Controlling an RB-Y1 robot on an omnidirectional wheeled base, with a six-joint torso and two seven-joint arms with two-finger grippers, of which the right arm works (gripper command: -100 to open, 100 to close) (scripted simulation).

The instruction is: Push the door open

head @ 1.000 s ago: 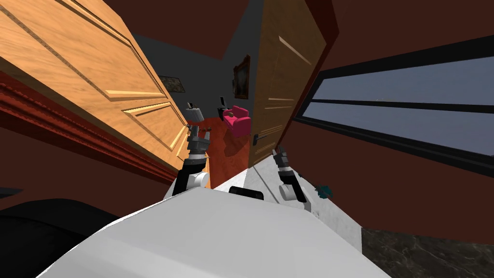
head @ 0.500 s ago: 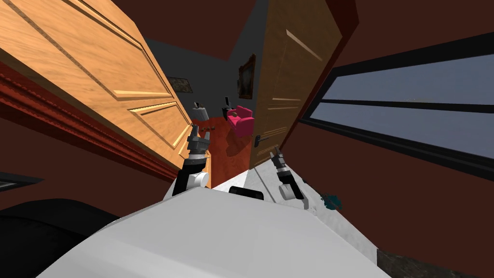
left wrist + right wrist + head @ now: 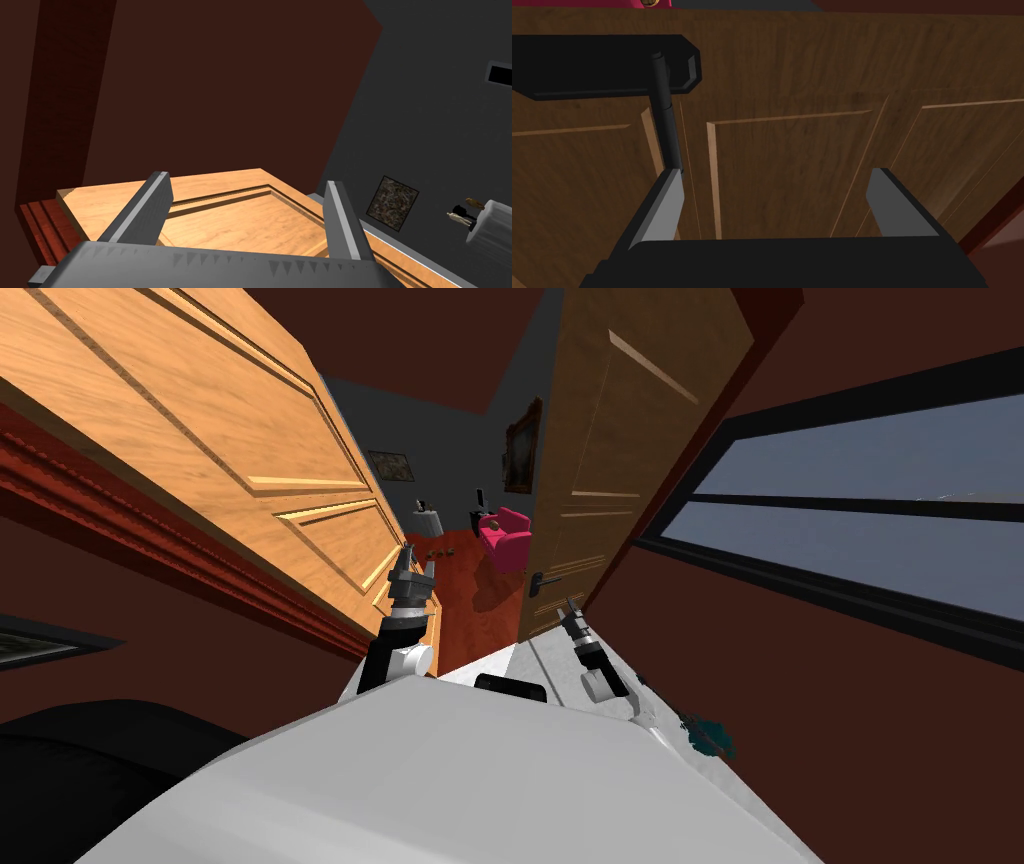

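Dark brown wood grain, matt, on the right door [image 3: 792, 165]; plain matt black on its lever handle [image 3: 668, 130]. Lighter honey wood grain, faint sheen, on the left door [image 3: 200, 438]. Red-brown grained wood on the door frame [image 3: 150, 538]. Smooth red-orange on the floor [image 3: 470, 608].

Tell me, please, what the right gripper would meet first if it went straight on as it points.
Most likely the brown door: the open right gripper faces its panelled face, beside the black handle, whose lever ends near one fingertip. The gap to the panel is unclear.
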